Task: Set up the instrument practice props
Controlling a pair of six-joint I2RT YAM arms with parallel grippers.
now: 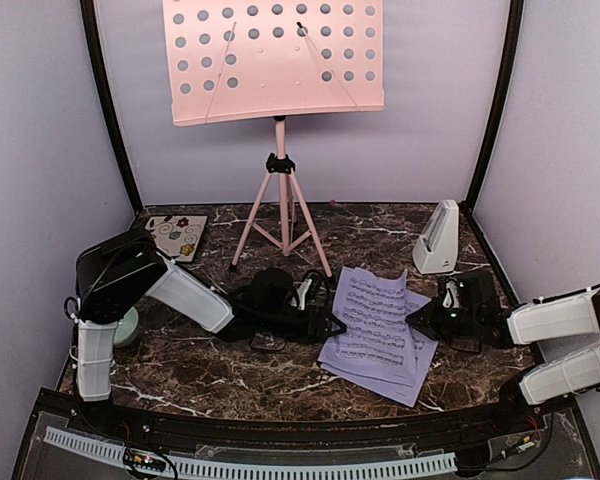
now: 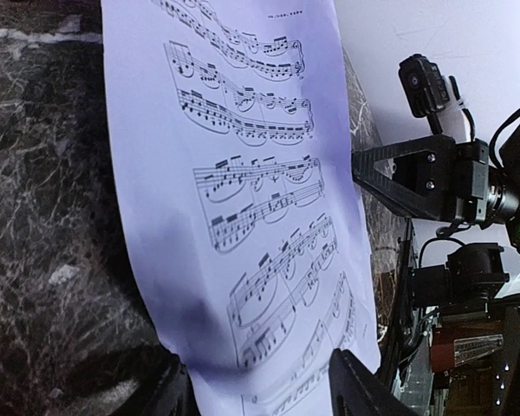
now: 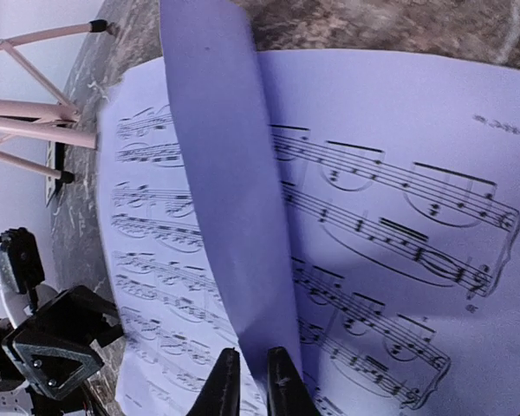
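Note:
The pink music stand [image 1: 273,58] stands on tripod legs at the back centre, and its desk holds nothing. Two overlapping sheet-music pages [image 1: 375,330] lie on the marble table. The white-grey metronome [image 1: 440,238] stands upright at the back right. My left gripper [image 1: 330,322] sits at the pages' left edge, open. In the left wrist view its fingers [image 2: 355,386] straddle the page [image 2: 243,173]. My right gripper [image 1: 417,318] is at the pages' right edge. Its jaws [image 3: 249,381] are pinched almost together on a curled-up edge of the top page [image 3: 230,173].
A floral coaster [image 1: 175,237] lies at the back left. A pale green bowl [image 1: 128,325] peeks out under the left arm. The stand's tripod legs [image 1: 280,225] spread just behind the left gripper. Purple walls close in both sides and the back.

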